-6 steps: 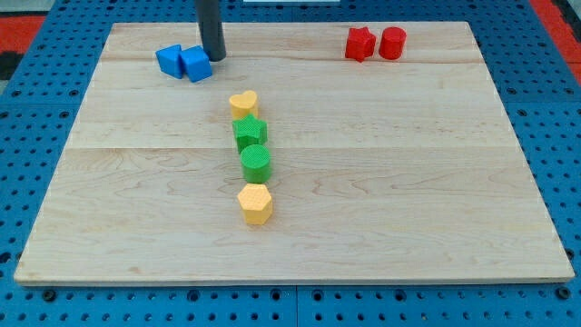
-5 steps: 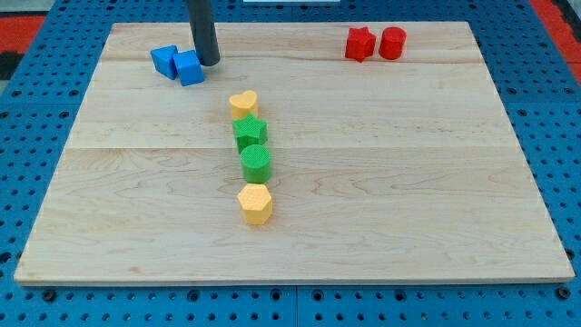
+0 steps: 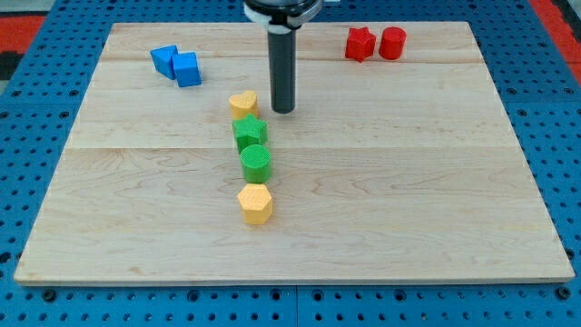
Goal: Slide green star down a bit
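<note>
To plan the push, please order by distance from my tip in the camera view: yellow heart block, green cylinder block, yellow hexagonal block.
From my tip:
1. Yellow heart block, just to its left.
2. Green cylinder block, below-left.
3. Yellow hexagonal block, farthest toward the view's bottom.

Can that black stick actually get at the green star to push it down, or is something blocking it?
Probably not straight away. My tip stands just right of the yellow heart, which sits right above the green star, covering the side I would push from. The star's upper right looks free.
</note>
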You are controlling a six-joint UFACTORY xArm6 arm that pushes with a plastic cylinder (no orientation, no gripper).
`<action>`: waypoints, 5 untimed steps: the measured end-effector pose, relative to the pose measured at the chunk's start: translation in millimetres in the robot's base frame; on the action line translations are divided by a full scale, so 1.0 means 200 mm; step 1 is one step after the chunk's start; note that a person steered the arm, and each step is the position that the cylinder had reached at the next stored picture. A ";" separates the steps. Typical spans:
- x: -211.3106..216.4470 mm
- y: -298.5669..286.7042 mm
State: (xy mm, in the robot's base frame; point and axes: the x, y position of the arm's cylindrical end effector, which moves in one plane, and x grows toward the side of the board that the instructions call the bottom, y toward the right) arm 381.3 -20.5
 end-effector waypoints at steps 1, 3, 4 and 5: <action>0.04 -0.20; 0.14 -0.37; 0.23 -0.34; 0.25 -0.31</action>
